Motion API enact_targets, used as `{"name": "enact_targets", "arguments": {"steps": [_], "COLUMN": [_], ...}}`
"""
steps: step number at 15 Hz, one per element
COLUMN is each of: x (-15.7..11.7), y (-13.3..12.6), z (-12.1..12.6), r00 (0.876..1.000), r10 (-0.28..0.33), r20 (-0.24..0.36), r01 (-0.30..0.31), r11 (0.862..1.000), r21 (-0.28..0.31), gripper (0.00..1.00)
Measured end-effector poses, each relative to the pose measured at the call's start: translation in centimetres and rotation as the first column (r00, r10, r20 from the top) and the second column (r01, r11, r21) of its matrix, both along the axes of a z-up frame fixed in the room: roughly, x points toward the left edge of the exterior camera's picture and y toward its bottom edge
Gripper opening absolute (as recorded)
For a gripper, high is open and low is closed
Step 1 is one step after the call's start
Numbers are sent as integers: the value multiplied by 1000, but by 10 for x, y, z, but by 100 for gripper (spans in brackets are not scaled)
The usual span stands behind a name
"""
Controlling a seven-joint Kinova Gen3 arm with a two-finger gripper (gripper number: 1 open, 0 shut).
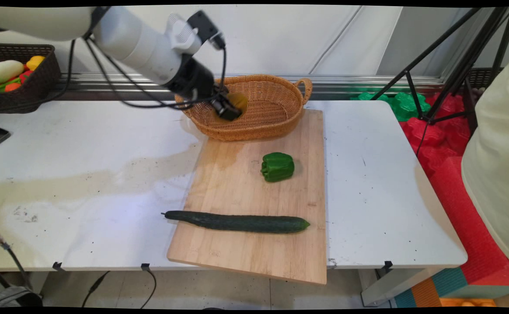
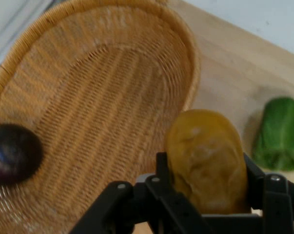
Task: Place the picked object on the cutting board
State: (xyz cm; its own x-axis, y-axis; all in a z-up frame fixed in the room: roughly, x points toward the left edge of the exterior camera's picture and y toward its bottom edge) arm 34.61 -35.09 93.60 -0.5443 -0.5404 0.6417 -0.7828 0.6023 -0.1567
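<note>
While your pincer hangs over the woven basket, clamped on a wrinkled, rounded yellow-brown piece, you see a white, stained worktop under it and a pale wall behind. A wooden board lies on the worktop, its near edge jutting over the front. On its grain rest a lumpy green pepper and a long dark cucumber. A dark round fruit sits inside the basket. At the far left stands a dark basket of bright produce.
</note>
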Motion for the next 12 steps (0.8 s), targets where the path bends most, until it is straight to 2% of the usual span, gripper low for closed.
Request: {"name": "enact_targets", "arguments": {"steps": [3,6,12], "x": [8,12,9], "y": [26,40,41], "z": [-14,-29,-60], "r00": [1000,999,995], "r10": [-18,-29,-70], "r20": [15,29,65], "r01": [17,27,63], "r11": [999,997,992], "r21": [38,65,107], "gripper": [0,0,0]}}
